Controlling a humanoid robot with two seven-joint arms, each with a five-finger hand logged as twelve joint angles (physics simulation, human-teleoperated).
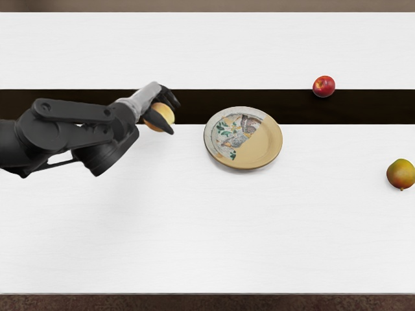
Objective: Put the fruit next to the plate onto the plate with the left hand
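Observation:
My left hand (162, 111) reaches in from the left edge, its dark fingers curled around a small yellow-orange fruit (161, 114). Hand and fruit are at the table's far edge, just left of the plate and apart from it. The plate (262, 149) is round and tan with a leafy painted pattern on its left half, and nothing lies on it. Whether the fruit rests on the table or is lifted off it I cannot tell.
A red apple (323, 85) sits on the far white surface at the upper right. A yellow-green fruit with a red blush (401, 173) lies at the right edge. A dark gap (363, 107) runs between the two white surfaces.

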